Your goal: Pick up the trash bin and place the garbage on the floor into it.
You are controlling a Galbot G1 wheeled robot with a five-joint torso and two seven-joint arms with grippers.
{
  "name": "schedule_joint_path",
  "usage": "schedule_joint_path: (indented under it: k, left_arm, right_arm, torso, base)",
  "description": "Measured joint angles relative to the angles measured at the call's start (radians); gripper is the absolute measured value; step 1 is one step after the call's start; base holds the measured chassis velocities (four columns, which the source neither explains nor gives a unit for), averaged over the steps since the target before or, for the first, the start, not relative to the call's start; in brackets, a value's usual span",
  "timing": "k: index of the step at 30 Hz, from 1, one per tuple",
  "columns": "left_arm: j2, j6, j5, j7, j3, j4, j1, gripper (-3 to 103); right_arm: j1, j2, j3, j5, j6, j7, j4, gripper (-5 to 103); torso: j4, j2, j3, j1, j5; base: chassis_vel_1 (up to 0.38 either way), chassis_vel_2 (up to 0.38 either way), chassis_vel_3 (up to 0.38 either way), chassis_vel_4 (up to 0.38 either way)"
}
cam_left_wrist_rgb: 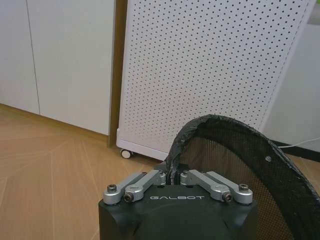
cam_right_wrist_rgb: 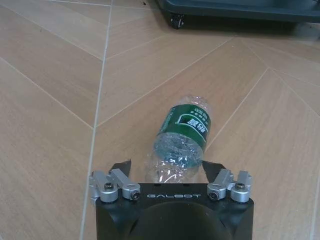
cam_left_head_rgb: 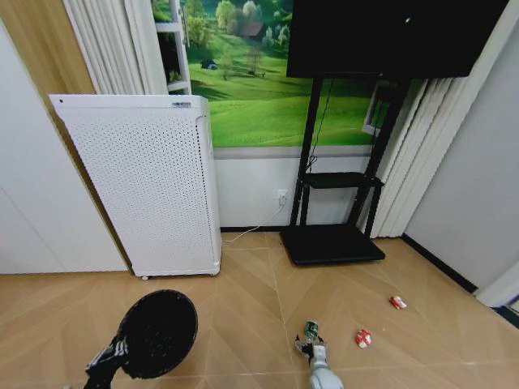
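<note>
The trash bin (cam_left_head_rgb: 158, 332), a round black mesh basket, hangs tilted above the floor at the lower left. My left gripper (cam_left_head_rgb: 109, 362) is shut on its rim (cam_left_wrist_rgb: 172, 159); the bin's mouth (cam_left_wrist_rgb: 240, 170) faces up and back toward the cameras. A clear plastic bottle with a green label (cam_right_wrist_rgb: 182, 135) lies on the wooden floor. My right gripper (cam_right_wrist_rgb: 169, 169) is open, with one finger on each side of the bottle's near end. In the head view the bottle (cam_left_head_rgb: 310, 329) sits just beyond the right gripper (cam_left_head_rgb: 310, 348). Two red-and-white wrappers (cam_left_head_rgb: 362, 338) (cam_left_head_rgb: 397, 302) lie to the right.
A tall white perforated appliance (cam_left_head_rgb: 146, 186) on castors stands against the wall behind the bin. A black TV stand (cam_left_head_rgb: 332, 243) with a wheeled base (cam_right_wrist_rgb: 235, 7) is ahead, a cable running to the wall socket. Open wooden floor lies between them.
</note>
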Motion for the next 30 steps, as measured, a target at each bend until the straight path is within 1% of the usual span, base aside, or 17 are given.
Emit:
schedule_joint_path:
  k: [1,2,5,6,7,9,10,11,12,13,14,15,18,21,22,29,30]
  left_arm:
    - [0.0,-0.002,-0.002,0.001,-0.001,0.004,-0.001,7]
    - [0.0,-0.002,-0.002,0.001,-0.001,0.004,-0.001,7]
    - [0.002,-0.003,-0.002,0.002,0.003,0.006,-0.008,7]
    - [0.002,-0.003,-0.002,0.002,0.003,0.006,-0.008,7]
    - [0.004,-0.004,-0.002,0.002,0.003,0.006,-0.011,7]
    - [0.005,-0.004,-0.002,0.002,0.003,0.004,-0.012,7]
    - [0.009,-0.004,-0.003,0.002,0.0,0.001,-0.014,7]
    - [0.011,-0.005,-0.004,0.001,-0.001,0.001,-0.014,7]
    - [0.016,-0.004,-0.003,-0.002,-0.003,0.002,-0.016,7]
    - [0.016,-0.004,-0.003,-0.002,-0.003,0.002,-0.016,7]
    - [0.018,-0.004,-0.002,-0.005,-0.003,0.005,-0.018,7]
    - [0.018,-0.004,-0.002,-0.005,-0.003,0.005,-0.018,7]
    - [0.03,-0.001,-0.001,-0.008,0.013,0.013,-0.035,7]
    - [0.035,0.003,-0.002,-0.009,0.019,0.013,-0.043,7]
    - [0.039,0.008,-0.007,-0.013,0.026,0.005,-0.047,7]
    - [0.044,0.011,-0.014,-0.013,0.032,-0.01,-0.051,7]
    - [0.048,0.012,-0.018,-0.012,0.033,-0.012,-0.055,7]
  right_arm:
    - [0.007,0.003,-0.004,0.0,-0.002,0.005,-0.004,78]
    - [0.007,0.003,-0.004,0.0,-0.002,0.005,-0.004,78]
    - [0.013,-0.001,-0.011,0.001,-0.006,0.007,0.001,61]
    - [0.013,-0.001,-0.011,0.001,-0.006,0.007,0.001,61]
    - [0.015,-0.006,-0.013,0.005,-0.009,0.005,0.002,55]
    - [0.016,-0.01,-0.013,0.007,-0.011,0.004,0.002,55]
    - [0.016,-0.018,-0.013,0.015,-0.014,0.0,0.004,44]
    - [0.015,-0.022,-0.013,0.021,-0.014,-0.003,0.006,44]
    - [0.006,-0.031,-0.01,0.041,-0.018,-0.01,0.022,38]
    - [0.006,-0.031,-0.01,0.041,-0.018,-0.01,0.022,38]
    - [-0.004,-0.037,-0.006,0.056,-0.021,-0.016,0.038,35]
    - [-0.004,-0.037,-0.006,0.056,-0.021,-0.016,0.038,35]
    - [-0.048,-0.062,0.02,0.099,-0.02,-0.039,0.111,25]
    - [-0.072,-0.07,0.039,0.099,-0.014,-0.049,0.148,21]
    - [-0.1,-0.079,0.061,0.094,-0.011,-0.054,0.185,21]
    - [-0.148,-0.09,0.092,0.095,-0.011,-0.058,0.248,21]
    - [-0.173,-0.095,0.106,0.098,-0.011,-0.063,0.29,21]
  torso:
    - [0.0001,0.0,0.0,0.0,0.0]
    - [0.0001,0.0,0.0,0.0,0.0]
    - [0.0001,0.0,0.0,0.0,0.0]
    - [0.0001,0.0,0.0,0.0,0.0]
    - [0.0001,0.0,0.0,0.0,-0.0001]
    - [0.0,0.0,0.0,0.0,-0.0003]
    - [0.0,0.0,0.0,0.0,-0.0001]
    - [0.0,0.0,0.0,0.0,0.0]
    - [0.0001,0.0,0.0,0.0,0.0]
    - [0.0001,0.0,0.0,0.0,0.0]
    - [0.0001,0.0,0.0,0.0,0.0]
    - [0.0001,0.0,0.0,0.0,0.0]
    - [0.0001,0.0,0.0,0.0,-0.0001]
    - [0.0,0.0,0.0,0.0,-0.0001]
    - [0.0001,0.0,0.0,0.0,-0.0002]
    - [-0.0001,0.0,0.0,0.0,0.0001]
    - [0.0,0.0,0.0,0.0,0.0004]
  base:
    - [0.0,0.0,0.0,0.0]
    - [0.0,0.0,0.0,0.0]
    - [0.0,0.0,0.0,0.0]
    - [0.0,0.0,0.0,0.0]
    - [0.0,0.0,0.0,0.0]
    - [0.0,0.0,0.0,0.0]
    - [0.0,0.0,0.0,0.0]
    - [0.0,0.0,0.0,0.0]
    - [0.0,0.0,0.0,0.0]
    - [0.0,0.0,0.0,0.0]
    - [0.0,0.0,0.0,0.0]
    - [0.0,0.0,0.0,0.0]
    - [0.0,0.0,0.0,0.0]
    - [0.0,0.0,0.0,0.0]
    - [0.0,0.0,0.0,0.0]
    - [0.0,0.0,0.0,0.0]
    - [0.0,0.0,0.0,0.0]
